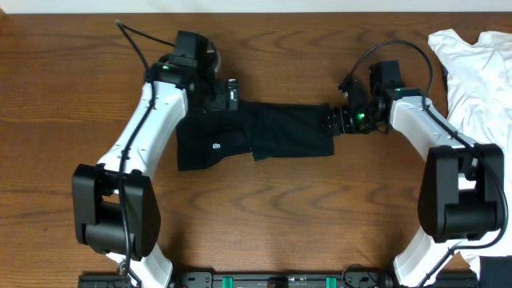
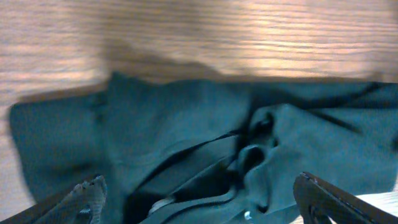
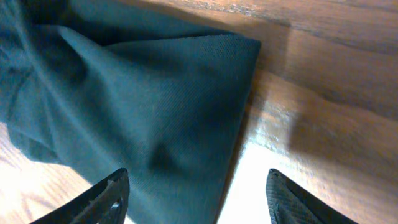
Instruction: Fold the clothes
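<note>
A black garment [image 1: 256,136] lies partly folded on the wooden table [image 1: 256,216], with a small white logo near its lower left. My left gripper [image 1: 228,94] is open above the garment's upper left part; in the left wrist view its fingers [image 2: 199,199] straddle creased dark cloth [image 2: 186,137]. My right gripper [image 1: 336,118] is open at the garment's right edge; in the right wrist view its fingers [image 3: 199,193] straddle that straight edge of the cloth [image 3: 137,106], which lies flat on the wood.
A pile of white clothing [image 1: 480,72] lies at the table's right edge, beside my right arm. Bare wood surrounds the black garment in front and at the far left.
</note>
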`<action>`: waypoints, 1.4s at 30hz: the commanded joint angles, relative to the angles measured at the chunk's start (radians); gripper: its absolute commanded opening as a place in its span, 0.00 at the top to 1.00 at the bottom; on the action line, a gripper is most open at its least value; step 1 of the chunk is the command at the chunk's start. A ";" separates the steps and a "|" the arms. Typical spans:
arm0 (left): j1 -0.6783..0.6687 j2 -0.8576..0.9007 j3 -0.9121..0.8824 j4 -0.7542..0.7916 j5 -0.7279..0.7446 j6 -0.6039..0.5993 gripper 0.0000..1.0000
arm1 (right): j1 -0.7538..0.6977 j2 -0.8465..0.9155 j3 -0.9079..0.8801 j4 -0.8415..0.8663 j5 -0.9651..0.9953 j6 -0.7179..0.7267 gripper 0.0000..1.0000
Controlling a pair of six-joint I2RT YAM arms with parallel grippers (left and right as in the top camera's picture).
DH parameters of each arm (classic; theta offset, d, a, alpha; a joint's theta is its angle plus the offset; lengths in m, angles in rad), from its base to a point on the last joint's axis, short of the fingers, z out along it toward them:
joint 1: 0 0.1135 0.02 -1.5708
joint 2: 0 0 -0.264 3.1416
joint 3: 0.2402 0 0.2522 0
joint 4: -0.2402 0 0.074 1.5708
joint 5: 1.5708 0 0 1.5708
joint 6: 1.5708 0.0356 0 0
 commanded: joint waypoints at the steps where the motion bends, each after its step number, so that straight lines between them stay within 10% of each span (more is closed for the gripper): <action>1: -0.035 0.028 0.011 0.021 0.003 -0.025 0.02 | -0.006 0.048 -0.009 0.031 -0.071 -0.030 0.34; 10: -0.121 0.112 0.011 0.069 0.004 -0.061 0.03 | -0.006 0.115 -0.009 0.092 -0.177 -0.030 0.55; 22: -0.246 0.183 0.007 0.103 -0.072 -0.122 0.80 | -0.006 0.115 -0.009 0.092 -0.176 -0.030 0.75; 42: -0.253 0.309 -0.058 0.171 -0.162 -0.198 0.81 | -0.006 0.115 -0.009 0.093 -0.176 -0.030 0.83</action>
